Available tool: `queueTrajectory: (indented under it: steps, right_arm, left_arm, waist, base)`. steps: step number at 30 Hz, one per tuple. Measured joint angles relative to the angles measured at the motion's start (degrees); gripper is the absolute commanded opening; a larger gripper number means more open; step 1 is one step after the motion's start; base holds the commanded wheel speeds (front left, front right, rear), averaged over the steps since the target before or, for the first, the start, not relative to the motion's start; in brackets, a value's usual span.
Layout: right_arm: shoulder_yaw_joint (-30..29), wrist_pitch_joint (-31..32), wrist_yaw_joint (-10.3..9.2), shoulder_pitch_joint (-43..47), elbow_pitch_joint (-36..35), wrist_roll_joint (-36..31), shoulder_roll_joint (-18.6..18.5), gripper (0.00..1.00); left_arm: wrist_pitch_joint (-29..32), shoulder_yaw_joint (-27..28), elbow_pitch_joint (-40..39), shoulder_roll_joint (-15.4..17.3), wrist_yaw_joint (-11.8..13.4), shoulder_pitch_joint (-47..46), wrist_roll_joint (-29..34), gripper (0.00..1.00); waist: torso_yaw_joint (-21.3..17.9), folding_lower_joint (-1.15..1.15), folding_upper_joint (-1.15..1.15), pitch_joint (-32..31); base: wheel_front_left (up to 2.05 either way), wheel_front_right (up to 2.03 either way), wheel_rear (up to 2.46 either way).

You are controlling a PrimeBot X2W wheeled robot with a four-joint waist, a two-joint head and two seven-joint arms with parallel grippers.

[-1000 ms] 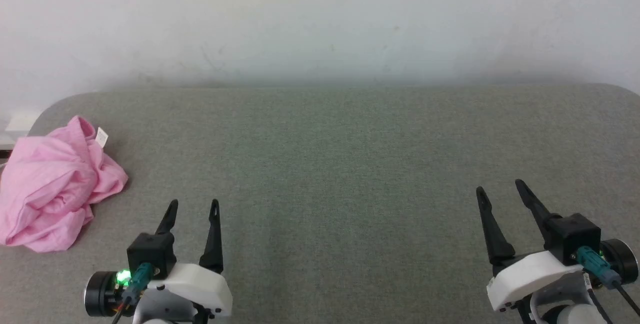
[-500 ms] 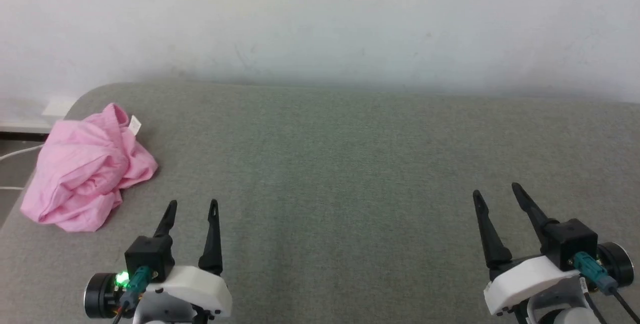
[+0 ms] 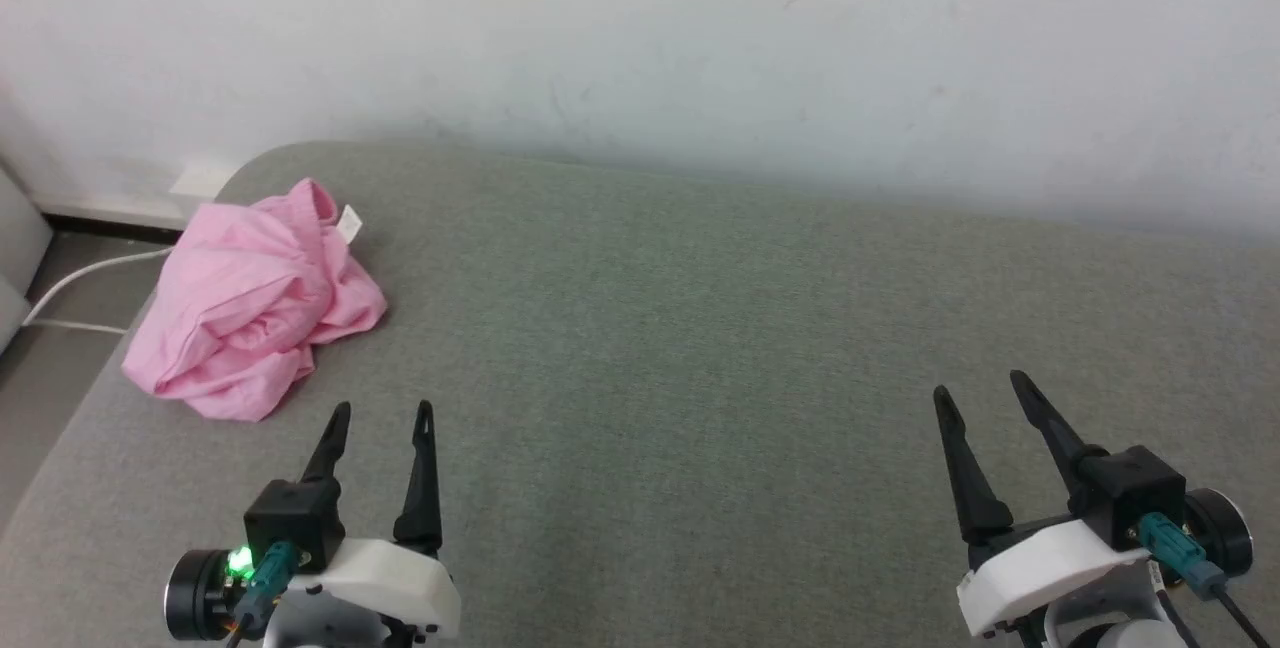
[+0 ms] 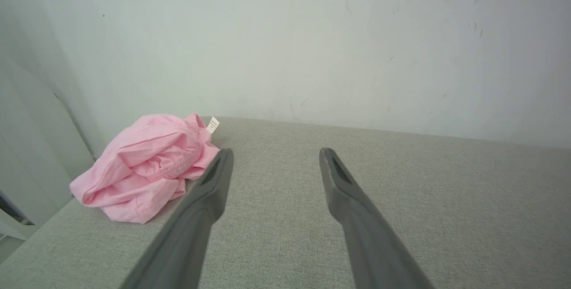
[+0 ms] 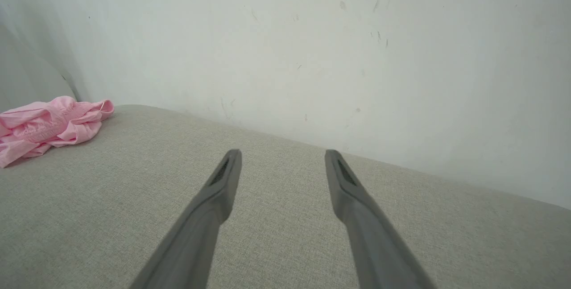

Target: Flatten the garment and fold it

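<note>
1. Nearest me in the head view, my left claw [image 3: 384,408] sits at the lower left, its two dark fingers apart and empty.
2. My right claw [image 3: 978,384] sits at the lower right, its fingers spread just as wide and gripping nothing, well apart from the left one.
3. Both are over the grey fabric surface [image 3: 700,328].
4. The garment [image 3: 255,313] lies in a crumpled pink heap near the surface's far left corner, ahead and left of my left claw and clear of it.
5. My left wrist view picks out its gathered waistband [image 4: 171,168] among the folds. A small white label tag [image 3: 349,223] sticks up at the heap's far side.
6. My right wrist view catches the heap at its left edge, well away from those fingers.
7. The head view adds a white cable [image 3: 80,278] on the floor [image 3: 60,368] past the surface's left edge.
8. Farthest back stands a pale, scuffed wall [image 3: 640,28].
</note>
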Motion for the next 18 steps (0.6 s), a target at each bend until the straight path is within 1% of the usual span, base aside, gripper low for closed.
queueTrajectory:
  steps: [4,18]
  right_arm:
    - [0.3,-0.5,0.0,0.0,0.2,0.2,0.0,1.0]
    - [0.7,-2.2,0.0,0.2,0.8,0.8,0.0,1.0]
  left_arm:
    - [-0.6,0.2,0.0,0.0,-0.4,0.0,-0.1,1.0]
    - [-2.3,0.0,0.4,0.0,-0.5,0.6,-0.9,1.0]
  waist:
    - [1.5,0.0,0.0,-0.1]
    - [7.3,0.0,0.01,-0.4]
  base:
    - [0.0,0.0,0.0]
    - [0.0,0.0,0.0]
